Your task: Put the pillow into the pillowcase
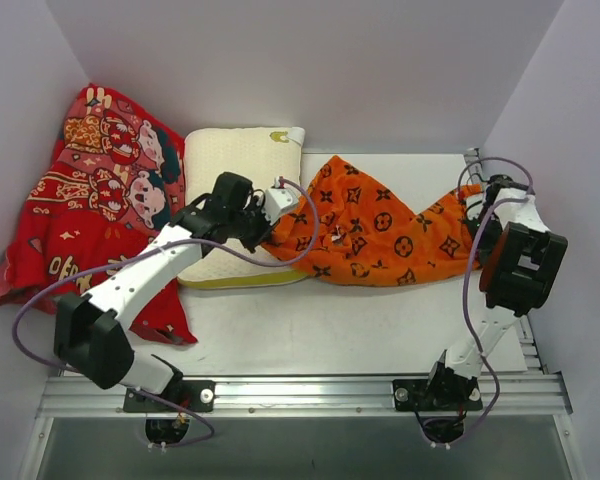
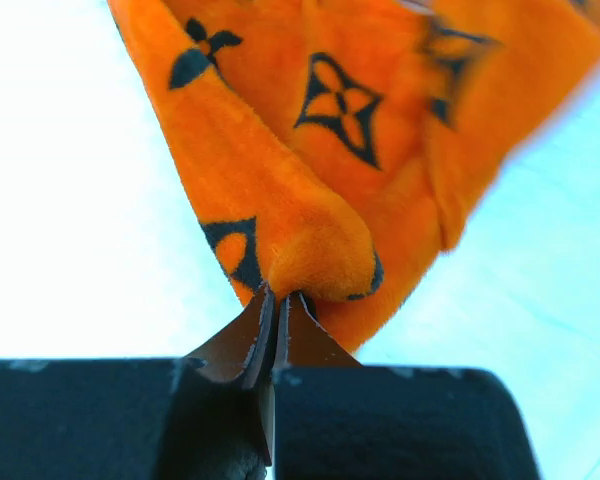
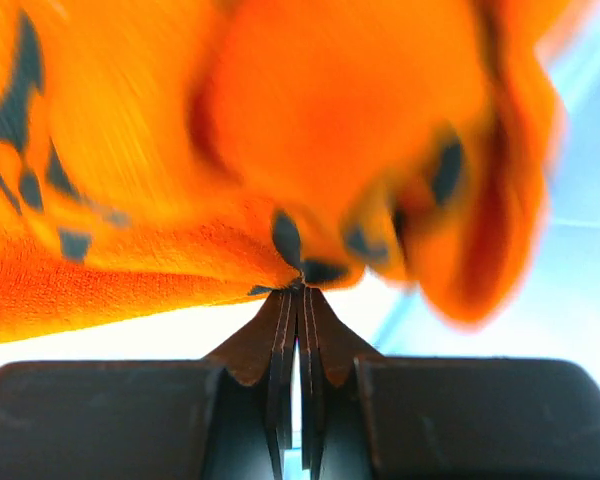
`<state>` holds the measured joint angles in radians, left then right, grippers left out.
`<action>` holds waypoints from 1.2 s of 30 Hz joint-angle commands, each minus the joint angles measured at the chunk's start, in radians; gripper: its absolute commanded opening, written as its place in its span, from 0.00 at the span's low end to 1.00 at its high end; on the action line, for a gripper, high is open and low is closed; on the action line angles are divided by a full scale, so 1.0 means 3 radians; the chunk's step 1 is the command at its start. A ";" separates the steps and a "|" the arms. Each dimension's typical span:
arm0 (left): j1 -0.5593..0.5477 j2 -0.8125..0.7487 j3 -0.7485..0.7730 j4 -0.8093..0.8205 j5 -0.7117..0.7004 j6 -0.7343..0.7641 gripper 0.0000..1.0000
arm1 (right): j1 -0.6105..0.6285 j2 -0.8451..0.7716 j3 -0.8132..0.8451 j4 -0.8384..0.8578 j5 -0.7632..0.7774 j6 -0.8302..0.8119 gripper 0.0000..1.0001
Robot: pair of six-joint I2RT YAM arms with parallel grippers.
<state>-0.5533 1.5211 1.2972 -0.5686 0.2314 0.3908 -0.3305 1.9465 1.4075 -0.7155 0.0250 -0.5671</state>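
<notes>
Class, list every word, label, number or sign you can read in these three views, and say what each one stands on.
No text can be read in any view.
pillowcase: only black flower and diamond motifs, no letters.
red cloth: gold marks among cartoon figures, too small to read.
pillow: a small yellow mark at one corner, too small to read.

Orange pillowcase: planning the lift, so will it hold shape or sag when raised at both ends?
Probably floppy: the pillowcase lies rumpled and bunches at the left gripper. Its plush nap likely resists slipping where the right gripper pinches it. It would likely sag between them.
</notes>
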 commanded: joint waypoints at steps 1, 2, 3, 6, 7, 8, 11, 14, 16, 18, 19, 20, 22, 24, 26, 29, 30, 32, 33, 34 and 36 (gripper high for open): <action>-0.0012 -0.0381 -0.0268 -0.0170 0.0373 -0.0198 0.00 | -0.0094 0.0021 0.0329 -0.0054 0.0259 -0.0017 0.00; -0.0022 -0.0437 -0.0421 -0.0287 0.0460 -0.0219 0.00 | -0.0100 0.0016 0.0365 -0.0059 0.0274 -0.0027 0.00; -0.0042 -0.0539 -0.0483 -0.0329 0.0623 -0.0234 0.00 | -0.0105 -0.0009 0.0386 -0.0054 0.0315 -0.0053 0.00; -0.0108 -0.0698 -0.0708 -0.0492 0.1164 -0.0280 0.00 | -0.0146 -0.0081 0.0320 -0.0054 0.0443 -0.0241 0.00; -0.0159 -0.0734 -0.0760 -0.0518 0.1278 -0.0280 0.00 | -0.0166 -0.0117 0.0238 -0.0054 0.0464 -0.0379 0.00; -0.0216 -0.0775 -0.0801 -0.0538 0.1365 -0.0295 0.00 | -0.0207 -0.0147 0.0167 -0.0064 0.0479 -0.0507 0.00; -0.0619 -0.0882 -0.0923 -0.0579 0.1463 -0.0255 0.00 | -0.0268 -0.0484 -0.0292 -0.0141 0.0510 -0.1098 0.00; -0.1039 -0.0934 -0.0959 -0.0641 0.1463 -0.0096 0.00 | -0.0325 -0.0725 -0.0737 -0.0253 0.0637 -0.1570 0.00; -0.1136 -0.0929 -0.0919 -0.0661 0.1539 -0.0045 0.32 | -0.0340 -0.0807 -0.0780 -0.0350 0.0557 -0.1643 0.00; -0.1116 -0.0858 -0.0822 -0.0661 0.1525 -0.0055 0.59 | -0.0310 -0.0853 -0.0520 -0.0641 0.0307 -0.1475 0.15; -0.1096 -0.0817 -0.0675 -0.0666 0.1499 -0.0025 0.60 | -0.0294 -0.0848 -0.0352 -0.0743 0.0148 -0.1368 0.29; -0.0994 -0.0776 -0.0572 -0.0666 0.1489 -0.0009 0.61 | -0.0264 -0.0833 -0.0199 -0.0952 -0.0208 -0.1230 0.38; -0.0846 -0.0577 -0.0231 -0.0646 0.1535 -0.0004 0.63 | -0.0131 -0.0787 0.0252 -0.1081 -0.0471 -0.0826 0.48; -0.0622 -0.0292 0.0006 -0.0631 0.1510 -0.0034 0.68 | -0.0009 -0.0772 0.0532 -0.1102 -0.0834 -0.0424 0.49; -0.0534 -0.0081 0.0332 -0.0569 0.1397 -0.0101 0.73 | 0.0226 -0.0680 0.0677 -0.1001 -0.1013 -0.0156 0.48; -0.0345 0.0272 0.0660 -0.0417 0.1376 -0.0238 0.73 | 0.0610 -0.0395 0.0902 -0.0807 -0.1101 0.0391 0.47; -0.0223 0.0384 0.0717 -0.0355 0.1412 -0.0401 0.73 | 0.0687 -0.0292 0.0948 -0.0755 -0.1040 0.0488 0.47; -0.0104 0.0472 0.0809 -0.0212 0.1448 -0.0545 0.76 | 0.0906 -0.0032 0.1045 -0.0577 -0.0923 0.0632 0.47; -0.0063 0.0508 0.0860 -0.0186 0.1463 -0.0592 0.76 | 0.0968 0.0046 0.1056 -0.0490 -0.0851 0.0658 0.47; -0.0007 0.0508 0.0866 -0.0120 0.1448 -0.0622 0.76 | 0.1004 0.0127 0.1111 -0.0428 -0.0764 0.0688 0.47; 0.0019 0.0447 0.0790 -0.0048 0.1392 -0.0643 0.77 | 0.1081 0.0388 0.1234 -0.0376 -0.0723 0.0724 0.47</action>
<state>-0.5640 1.6859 1.4956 -0.6613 0.6437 0.2493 -0.0154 1.9766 1.7401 -0.8368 -0.2287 -0.4408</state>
